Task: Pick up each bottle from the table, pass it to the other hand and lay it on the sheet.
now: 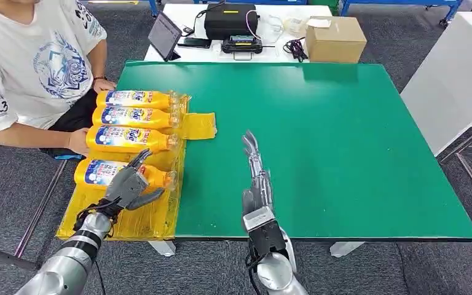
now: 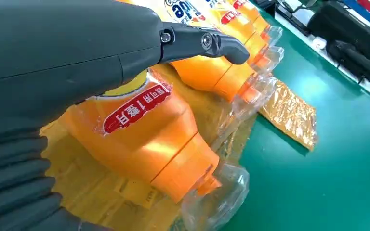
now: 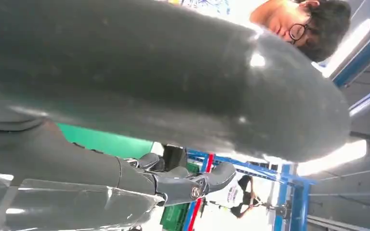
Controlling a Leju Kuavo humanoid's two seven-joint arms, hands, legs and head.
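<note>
1. Four orange bottles lie side by side on the yellow sheet (image 1: 160, 224) at the left edge of the green table (image 1: 344, 153), their clear caps pointing toward the table's middle.
2. Nearest the front edge is the nearest bottle (image 1: 101, 173); beyond it lie the second bottle (image 1: 129, 139), the third bottle (image 1: 132, 117) and the farthest bottle (image 1: 136, 98).
3. Over the nearest bottle sits the left hand (image 1: 129, 186), fingers spread above its body; it does not grip the bottle.
4. Near the table's front edge, the right hand (image 1: 255, 169) is raised with fingers stretched straight and holds nothing.
5. Beside the table's left edge sits a person (image 1: 31, 67), one hand near the second bottle.
</note>
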